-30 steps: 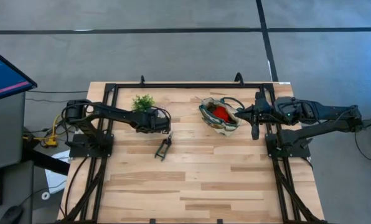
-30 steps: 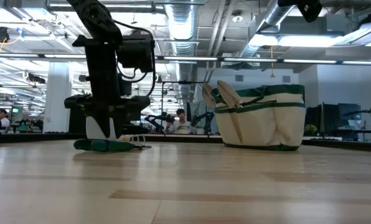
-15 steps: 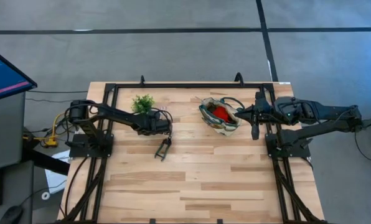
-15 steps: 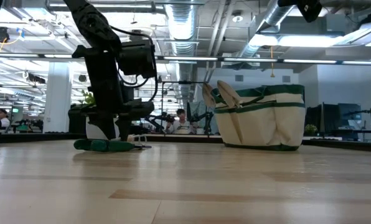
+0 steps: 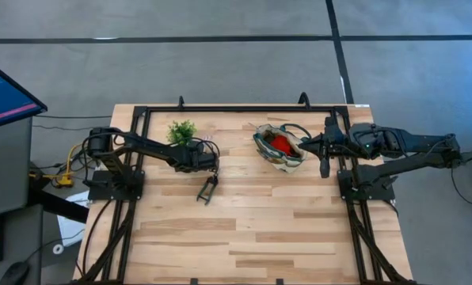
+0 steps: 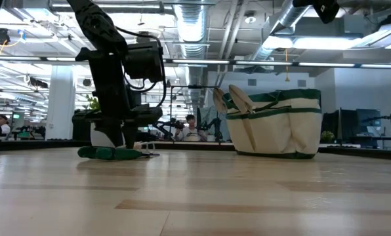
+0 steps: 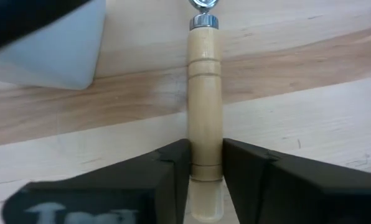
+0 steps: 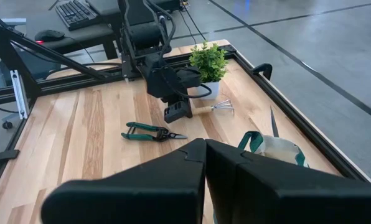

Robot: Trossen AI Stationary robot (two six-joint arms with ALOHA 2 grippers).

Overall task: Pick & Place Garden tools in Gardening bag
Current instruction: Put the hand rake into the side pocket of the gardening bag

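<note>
A small rake with a wooden handle (image 7: 205, 93) and metal tines (image 8: 221, 107) lies flat on the table beside the white pot of a green plant (image 5: 182, 131). My left gripper (image 5: 214, 164) is down on the handle and shut on it. Green-handled pruning shears (image 5: 207, 188) lie flat just nearer than it. The cream gardening bag (image 5: 277, 152) with green trim stands upright, a red piece (image 5: 281, 143) inside. My right gripper (image 5: 325, 166) hangs shut and empty above the table, right of the bag. My left gripper pinches the rake's wooden handle near its free end (image 7: 205, 152), one finger (image 7: 173, 171) on each long side. The fingers come slanting steeply down from above. The rake lies flat on the table, its metal end pointing away from the gripper.
The plant's white pot (image 7: 48, 50) stands close beside the left gripper. A black frame (image 5: 244, 108) borders the wooden table. Bare boards (image 5: 252, 229) fill the near half. In the low view, people sit at desks in the room behind.
My left gripper has come down a little toward the table over the rake. The rake, the shears, the bag and the right arm have kept still.
</note>
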